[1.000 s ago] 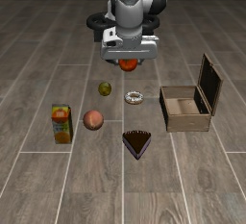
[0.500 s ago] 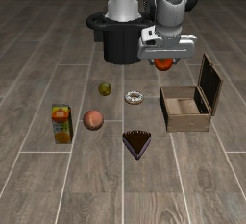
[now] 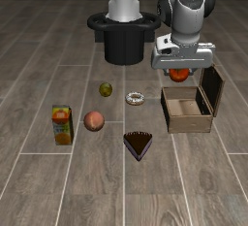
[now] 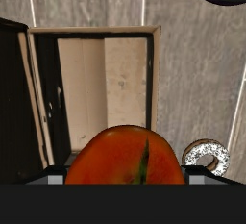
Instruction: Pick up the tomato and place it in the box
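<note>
My gripper (image 3: 180, 72) hangs above the far edge of the open wooden box (image 3: 186, 110) at the exterior view's right, shut on the red tomato (image 3: 179, 74). In the wrist view the tomato (image 4: 130, 157) sits between my fingers, with the box's open interior (image 4: 101, 84) below it and the dark lid (image 4: 17, 93) standing at one side.
On the wooden floor lie a small donut (image 3: 135, 98), a green lime (image 3: 106, 89), a peach (image 3: 93, 121), an orange juice carton (image 3: 62, 125) and a dark cake slice (image 3: 139, 145). The robot's black base (image 3: 126, 36) stands behind. The donut (image 4: 206, 156) lies next to the box.
My hand has carried the tomato from above the donut toward the exterior view's right and slightly lower, to above the box. The things on the floor have stayed put.
</note>
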